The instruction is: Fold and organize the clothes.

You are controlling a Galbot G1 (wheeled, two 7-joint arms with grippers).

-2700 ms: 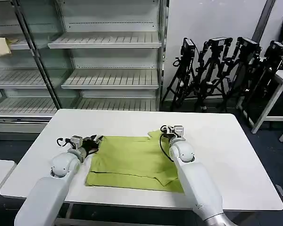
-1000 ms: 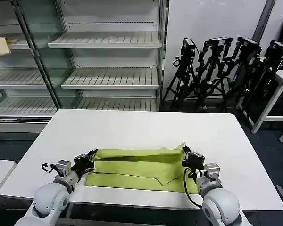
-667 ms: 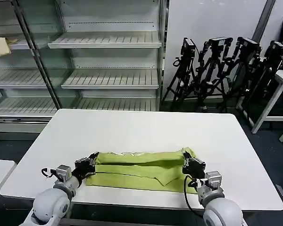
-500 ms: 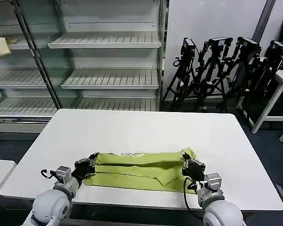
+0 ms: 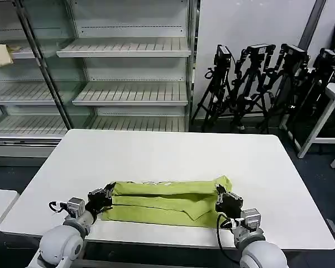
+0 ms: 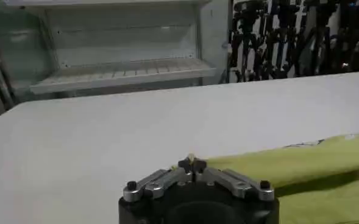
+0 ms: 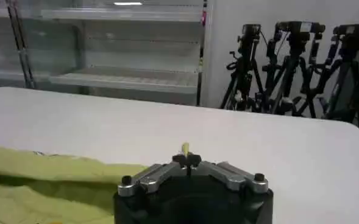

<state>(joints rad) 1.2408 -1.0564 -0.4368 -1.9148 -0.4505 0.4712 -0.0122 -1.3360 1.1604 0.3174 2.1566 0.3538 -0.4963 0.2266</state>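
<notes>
Fold in hand: shirt (image 5: 162, 199) far edge is held pinched by left gripper (image 5: 104, 196) & right gripper (image 5: 220, 196), both clenched on fabric; next, edge to be laid on near hem & released.

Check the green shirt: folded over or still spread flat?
Folded over. The shirt lies as a narrow band with its far edge doubled toward the near edge, the left gripper and right gripper pinching its two ends.

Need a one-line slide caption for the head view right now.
Left gripper and right gripper pinch opposite ends of the half-folded lime-green collared shirt near the white table's front edge.
</notes>
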